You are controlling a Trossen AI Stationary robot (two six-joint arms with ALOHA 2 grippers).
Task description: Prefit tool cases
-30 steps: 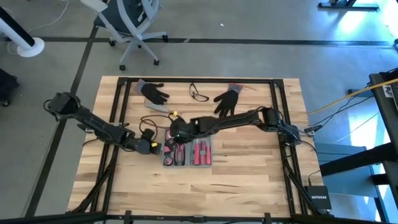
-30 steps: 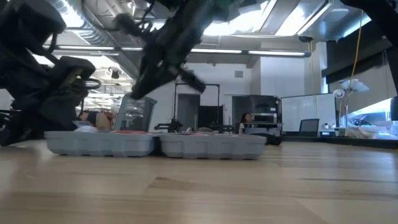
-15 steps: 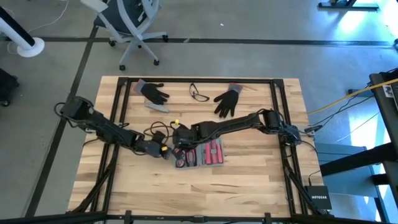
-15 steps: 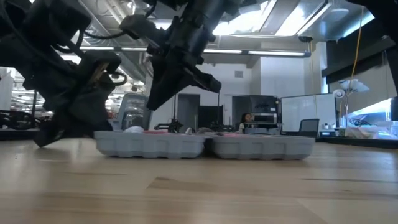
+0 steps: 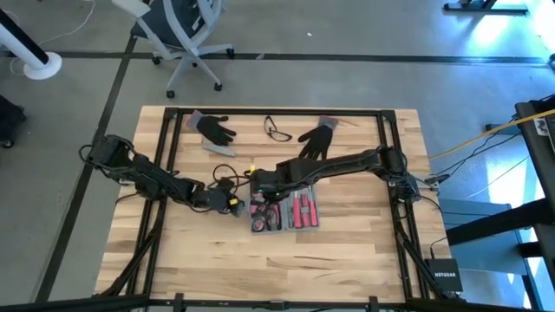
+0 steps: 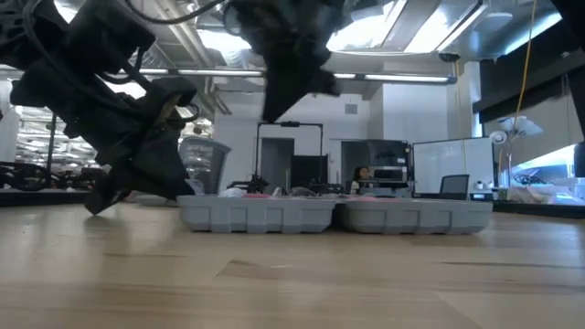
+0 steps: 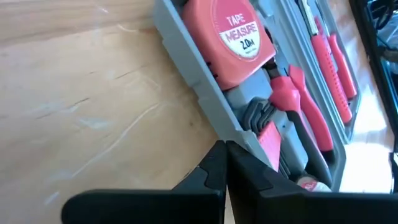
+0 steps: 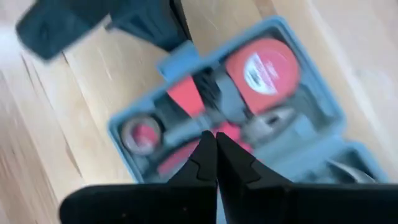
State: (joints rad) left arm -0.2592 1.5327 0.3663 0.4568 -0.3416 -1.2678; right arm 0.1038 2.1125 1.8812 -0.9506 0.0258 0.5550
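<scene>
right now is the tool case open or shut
Open: the tool case lies flat in two halves, with the tape measure and red-handled tools exposed.

A: Where does the tool case (image 5: 284, 212) lie?
B: Open at mid-desk (image 5: 347, 251), with the tape measure (image 7: 239, 37) in its left half.
A: And around it?
B: Left gripper (image 5: 232, 204) just beside its left edge; right gripper (image 5: 257, 184) above its far-left corner. Two gloves (image 5: 212, 128) (image 5: 316, 139) and glasses (image 5: 277, 131) lie behind, along the far edge.

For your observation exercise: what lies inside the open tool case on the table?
The tool case holds a red tape measure, red-handled pliers and red-handled drivers. The right arm hides part of it from above.
</scene>
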